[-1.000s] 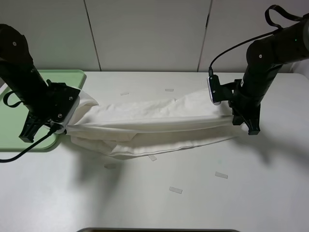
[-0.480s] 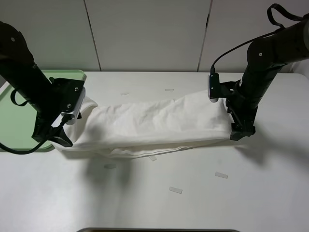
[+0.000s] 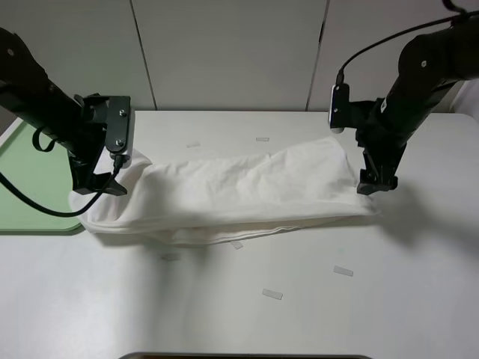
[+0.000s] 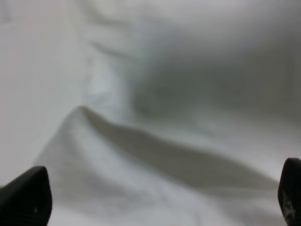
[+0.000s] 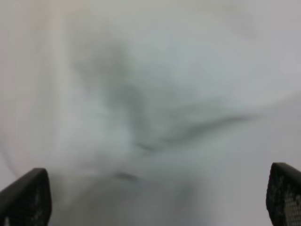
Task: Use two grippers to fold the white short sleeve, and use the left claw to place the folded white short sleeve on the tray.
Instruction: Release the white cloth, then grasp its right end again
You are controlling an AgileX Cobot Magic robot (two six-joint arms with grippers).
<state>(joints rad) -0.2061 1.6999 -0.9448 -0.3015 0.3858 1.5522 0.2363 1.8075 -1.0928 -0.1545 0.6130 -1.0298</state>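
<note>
The white short sleeve [image 3: 232,191] lies on the table as a long folded band, stretched between the two arms. My left gripper [image 3: 101,185] hovers over the shirt's left end with its jaws apart. In the left wrist view the left gripper [image 4: 157,195] is open, with only rumpled white cloth [image 4: 155,141] beneath it. My right gripper [image 3: 374,182] is at the shirt's right end. The right wrist view shows the right gripper [image 5: 153,193] open over blurred white cloth [image 5: 150,117]. The light green tray [image 3: 30,187] lies at the far left, partly hidden by the left arm.
Small pale tape strips lie on the white table, some in front of the shirt [image 3: 272,294] and two behind [image 3: 262,139]. A dark edge [image 3: 247,356] shows at the table's front. A panelled wall stands behind.
Both grippers brought the stretched shirt down onto the table, let go of it and drew up and back. The shirt now rests flat as a wider band.
</note>
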